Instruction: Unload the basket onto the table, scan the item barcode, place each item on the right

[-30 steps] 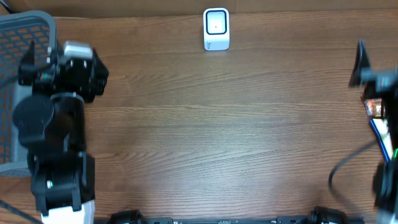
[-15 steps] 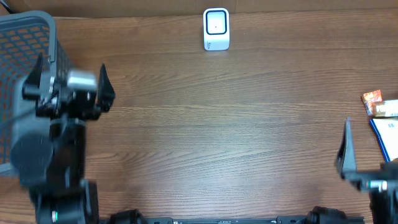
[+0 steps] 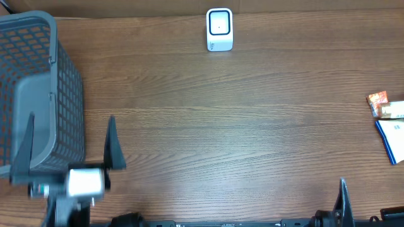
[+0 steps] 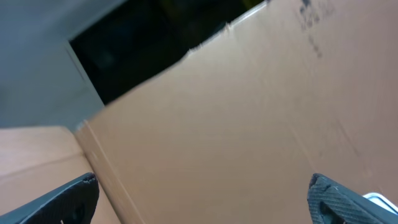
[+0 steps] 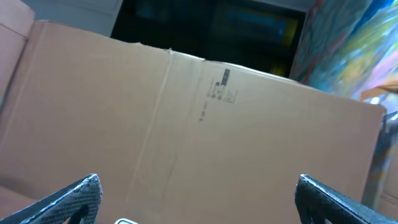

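The white barcode scanner (image 3: 219, 29) stands upright at the middle of the table's far edge. At the right edge lie small packs: an orange-red one (image 3: 377, 99), a white one (image 3: 393, 110) and a flat blue item (image 3: 395, 139). My left gripper (image 3: 68, 150) is high at the front left, next to the basket, open and empty. Of my right gripper only one dark finger (image 3: 343, 200) shows at the front right. In both wrist views the jaws stand wide apart, left gripper (image 4: 203, 182) and right gripper (image 5: 198, 183), facing a cardboard wall with nothing between them.
A grey mesh basket (image 3: 60, 75) fills the left side of the wooden table (image 3: 221, 126). A brown cardboard wall (image 5: 205, 124) runs behind the table's far edge. A white edge at the bottom of the right wrist view may be the scanner's top.
Both arms pulled back toward the front edge. The left gripper stayed at the basket's side. The right gripper moved off the packs at the right edge, which now show uncovered. Both stayed open.
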Robot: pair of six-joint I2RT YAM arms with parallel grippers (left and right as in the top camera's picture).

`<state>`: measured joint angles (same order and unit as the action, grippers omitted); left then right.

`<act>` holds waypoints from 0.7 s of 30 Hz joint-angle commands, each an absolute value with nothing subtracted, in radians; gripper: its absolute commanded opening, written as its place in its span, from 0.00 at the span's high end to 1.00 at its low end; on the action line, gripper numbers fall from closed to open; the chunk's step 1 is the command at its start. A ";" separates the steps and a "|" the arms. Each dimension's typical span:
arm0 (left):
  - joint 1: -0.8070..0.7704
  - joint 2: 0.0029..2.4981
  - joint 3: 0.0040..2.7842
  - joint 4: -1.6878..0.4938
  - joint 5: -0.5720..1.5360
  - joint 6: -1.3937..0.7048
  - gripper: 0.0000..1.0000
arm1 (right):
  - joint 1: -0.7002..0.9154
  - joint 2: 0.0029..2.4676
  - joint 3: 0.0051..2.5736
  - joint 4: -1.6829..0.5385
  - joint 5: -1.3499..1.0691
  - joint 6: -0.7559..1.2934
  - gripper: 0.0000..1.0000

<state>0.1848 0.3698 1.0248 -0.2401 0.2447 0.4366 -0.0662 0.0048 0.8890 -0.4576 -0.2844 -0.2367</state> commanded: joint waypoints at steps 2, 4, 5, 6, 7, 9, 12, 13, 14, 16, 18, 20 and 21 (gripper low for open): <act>0.183 0.273 1.017 -0.241 0.263 0.411 0.00 | -0.054 0.004 0.884 -0.475 -0.276 -0.237 0.00; 0.182 0.243 1.009 -0.234 0.268 0.410 0.00 | -0.054 0.004 0.877 -0.489 -0.273 -0.237 0.00; 0.182 0.221 0.997 -0.221 0.284 0.406 0.00 | -0.054 0.004 0.869 -0.491 -0.273 -0.237 0.00; 0.181 0.196 0.985 -0.217 0.294 0.403 0.00 | -0.054 0.004 0.857 -0.485 -0.270 -0.237 0.00; 0.176 0.171 0.972 -0.216 0.293 0.403 0.00 | -0.054 0.004 0.849 -0.478 -0.271 -0.237 0.00; 0.159 0.117 0.940 -0.205 0.289 0.404 0.00 | -0.054 0.004 0.832 -0.472 -0.271 -0.237 0.00; 0.129 0.050 0.895 -0.189 0.288 0.404 0.00 | -0.054 0.004 0.814 -0.446 -0.271 -0.237 0.00; 0.123 0.030 0.881 -0.182 0.287 0.405 0.00 | -0.054 0.004 0.809 -0.442 -0.271 -0.237 0.00; 0.119 0.013 0.870 -0.177 0.284 0.405 0.00 | -0.054 0.004 0.806 -0.442 -0.271 -0.237 0.00; 0.110 0.005 0.860 -0.170 0.276 0.408 0.00 | -0.054 0.004 0.795 -0.444 -0.270 -0.236 0.00; 0.104 0.004 0.849 -0.152 0.279 0.411 0.00 | -0.054 0.004 0.765 -0.438 -0.271 -0.236 0.00; 0.103 0.004 0.847 -0.151 0.282 0.411 0.00 | -0.054 0.004 0.727 -0.415 -0.271 -0.231 0.00; 0.104 0.004 0.847 -0.151 0.282 0.411 0.00 | -0.054 0.004 0.697 -0.392 -0.270 -0.207 0.00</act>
<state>0.1104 0.0147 0.8612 -0.1562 0.2775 0.4202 -0.0628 0.0048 0.7650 -0.4206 -0.2810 -0.2363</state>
